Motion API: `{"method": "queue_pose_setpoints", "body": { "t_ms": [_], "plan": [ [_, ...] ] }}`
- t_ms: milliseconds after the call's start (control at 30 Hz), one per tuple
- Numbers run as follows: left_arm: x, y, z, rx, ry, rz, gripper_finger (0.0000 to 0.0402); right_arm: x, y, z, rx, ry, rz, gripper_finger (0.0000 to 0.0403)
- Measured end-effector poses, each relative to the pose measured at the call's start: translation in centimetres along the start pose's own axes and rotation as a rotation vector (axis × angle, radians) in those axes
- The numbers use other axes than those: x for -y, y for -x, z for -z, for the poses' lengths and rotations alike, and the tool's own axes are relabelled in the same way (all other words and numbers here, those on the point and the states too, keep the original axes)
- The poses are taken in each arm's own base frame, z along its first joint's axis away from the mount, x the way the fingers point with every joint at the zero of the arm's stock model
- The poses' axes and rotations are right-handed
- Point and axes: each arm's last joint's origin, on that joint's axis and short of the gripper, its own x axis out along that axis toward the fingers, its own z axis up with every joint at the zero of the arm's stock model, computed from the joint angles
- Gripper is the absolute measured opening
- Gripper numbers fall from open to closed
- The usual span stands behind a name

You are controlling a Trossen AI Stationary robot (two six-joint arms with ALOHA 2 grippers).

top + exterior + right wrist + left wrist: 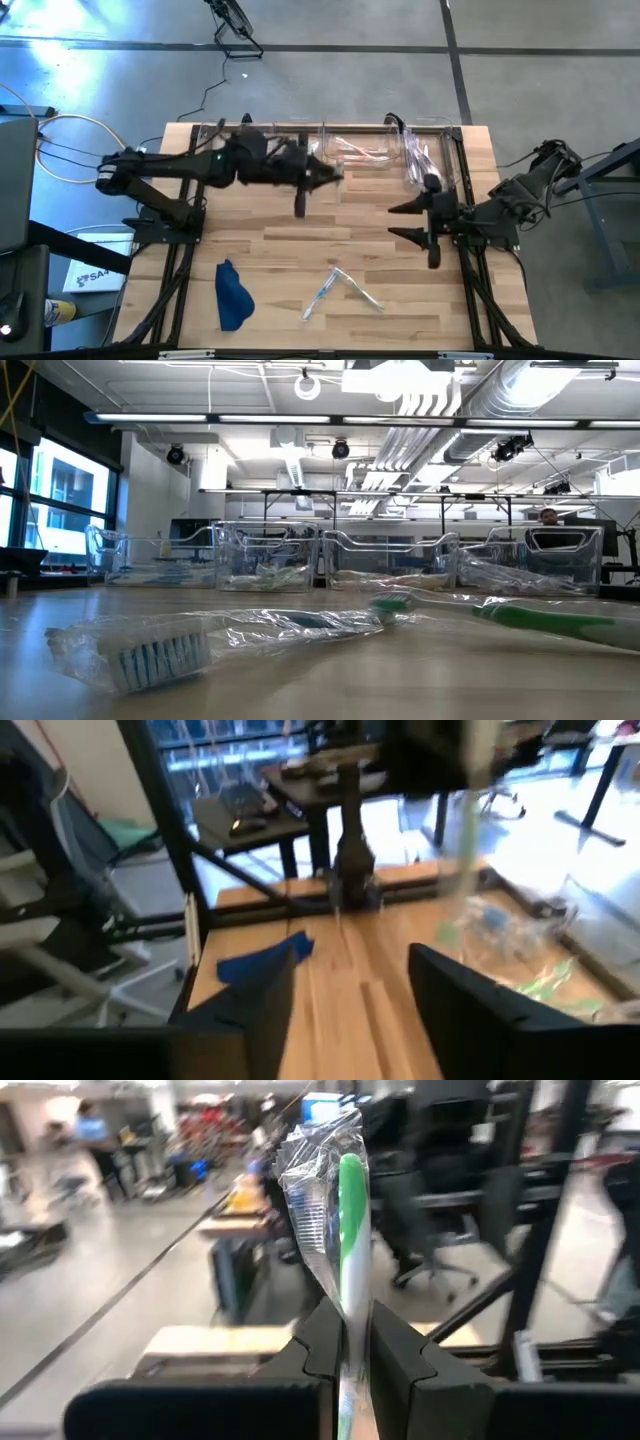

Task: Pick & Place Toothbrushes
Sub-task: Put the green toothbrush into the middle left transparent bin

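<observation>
Left wrist view: green toothbrush (350, 1220) is clamped upright in left gripper (348, 1348), handle end hidden; right gripper (345, 995) is spread, empty.

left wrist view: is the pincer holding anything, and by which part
Yes. The left pincer is shut on a wrapped green toothbrush, gripping the handle; the bristle end stands clear above the fingers. The right pincer is open and holds nothing.
</observation>
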Motion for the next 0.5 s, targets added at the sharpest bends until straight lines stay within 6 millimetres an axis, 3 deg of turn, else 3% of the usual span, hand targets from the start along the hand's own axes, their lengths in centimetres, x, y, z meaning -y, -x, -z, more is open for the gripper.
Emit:
{"method": "queue_pose_setpoints", "body": {
  "t_ms": [333, 500],
  "plan": [
    [-6.7, 0.8, 2.0, -0.198, 0.038, -0.21, 0.0019, -0.2, -0.7, 1.3, -0.103, -0.028, 0.008, 0.0045],
    [-10.0, 1.6, 3.4, -0.312, 0.066, -0.323, 0.0019, -0.7, -2.0, 2.4, -0.159, 0.02, 0.044, 0.0007]
  ]
}}
